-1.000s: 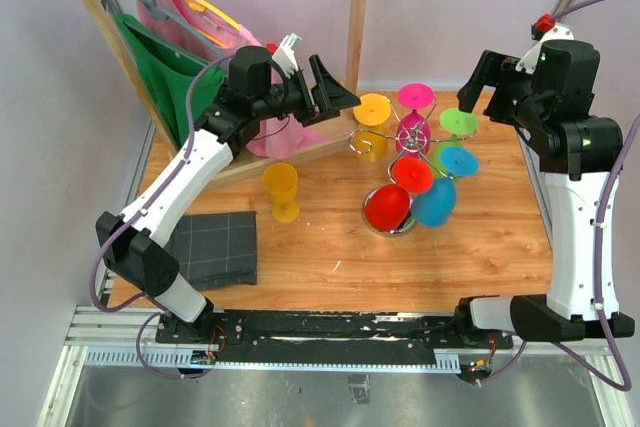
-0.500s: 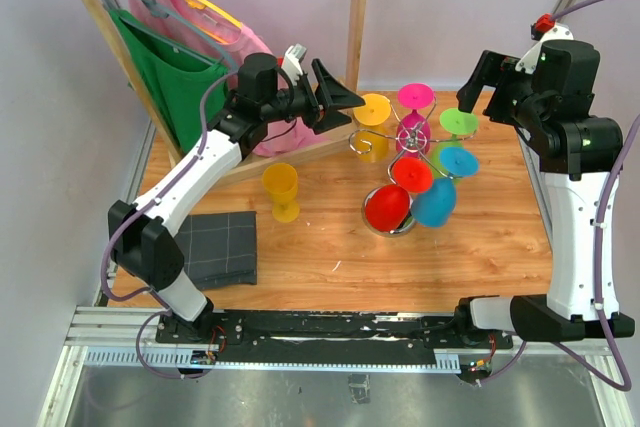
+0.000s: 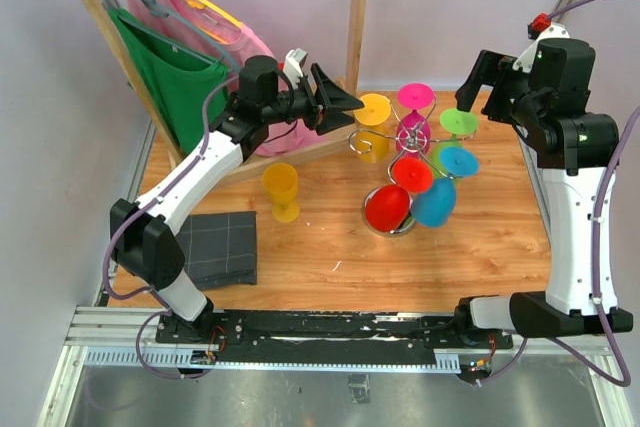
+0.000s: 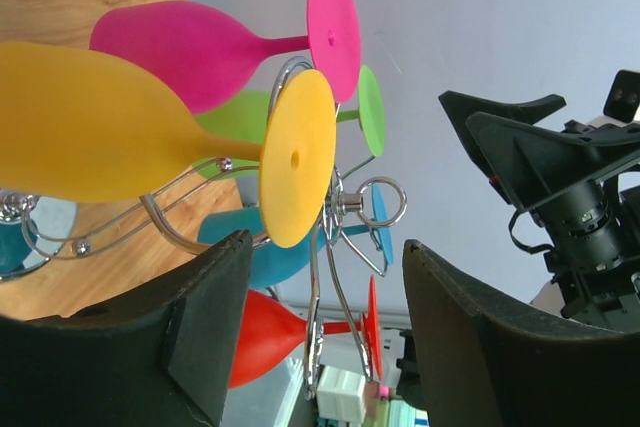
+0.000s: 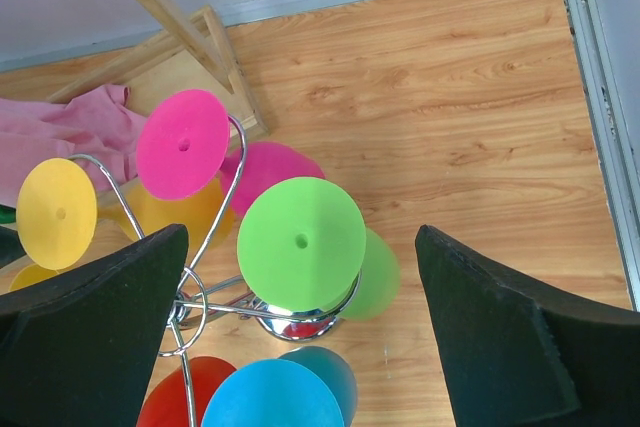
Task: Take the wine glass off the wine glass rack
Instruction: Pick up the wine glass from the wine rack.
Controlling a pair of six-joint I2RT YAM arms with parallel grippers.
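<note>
Chrome wire forms the wine glass rack [image 5: 295, 319], which stands on the wooden table [image 5: 450, 97] between the two grippers, with coloured glasses hanging from its curled arms, their round feet turned outward.

The left gripper [image 4: 325, 242] is spread, and nothing is between its fingers [image 4: 190, 347]. Straight ahead of it, very near the fingertips but apart from them, is the flat foot of the yellow wine glass [image 4: 100, 117]. This glass hangs on the rack, its bowl reaching to the left of the gripper in the left wrist view. Above it hangs a pink glass [image 4: 190, 47], and below, beside the left finger, a red glass [image 4: 275, 337].

The right gripper [image 5: 300, 237] is spread wide and holds nothing. It hovers above the rack on the opposite side. Directly under it, between its fingers in the right wrist view, is the foot of a green glass [image 5: 320, 217], and nearer to the camera a blue glass [image 5: 270, 392].

Behind the left gripper stands a wooden clothes rack [image 3: 355, 7] with a green garment [image 3: 170, 77]. Near the left arm's elbow a second yellow cup [image 3: 282, 190] stands on the table, with a dark cloth [image 3: 215, 247] beside it.
</note>
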